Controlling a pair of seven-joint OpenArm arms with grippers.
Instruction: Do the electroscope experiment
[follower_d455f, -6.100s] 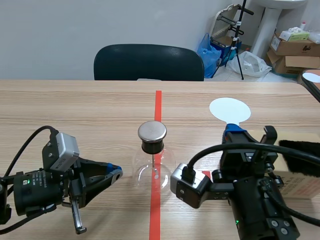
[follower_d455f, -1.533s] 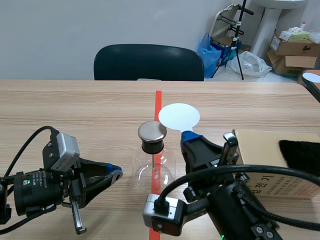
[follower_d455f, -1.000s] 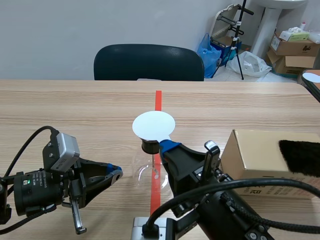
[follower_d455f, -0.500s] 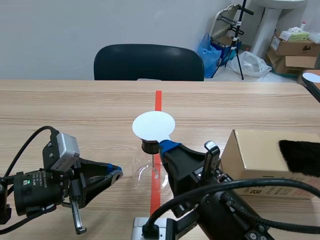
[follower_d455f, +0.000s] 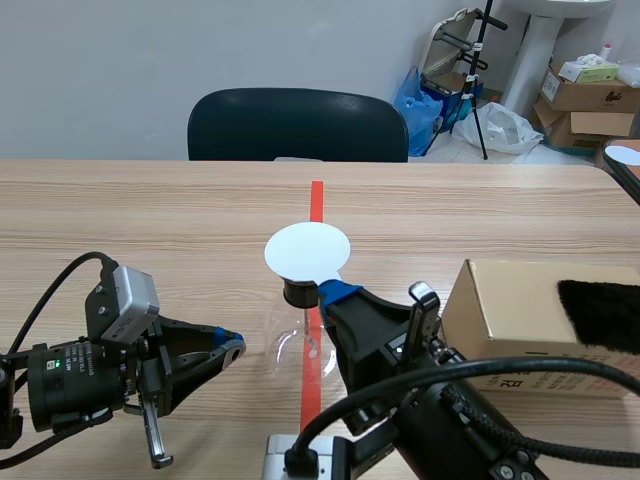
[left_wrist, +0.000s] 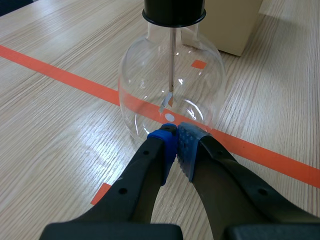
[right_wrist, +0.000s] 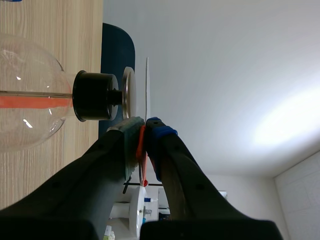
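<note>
Right gripper (right_wrist: 142, 131) is clamped on the white disc (follower_d455f: 307, 249) handle, disc just above the electroscope (left_wrist: 170, 90) cap, small gap. Left gripper (left_wrist: 176, 142) is fully closed, empty, just beside the bulb.

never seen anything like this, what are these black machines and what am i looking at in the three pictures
These are two black robot arms working at a wooden table. The wide picture is taken from between the arms. The other two come from a camera on each arm's wrist, looking past its own two-fingered gripper.

In the middle stands a glass flask with a black stopper and a metal cap; that is the electroscope. The right gripper is shut on the handle of a white disc and holds it just over the cap, with a thin gap between them. The left gripper is shut on nothing, its tips low by the flask's base.

On the right side lies a cardboard box with a black furry cloth on it.
</note>
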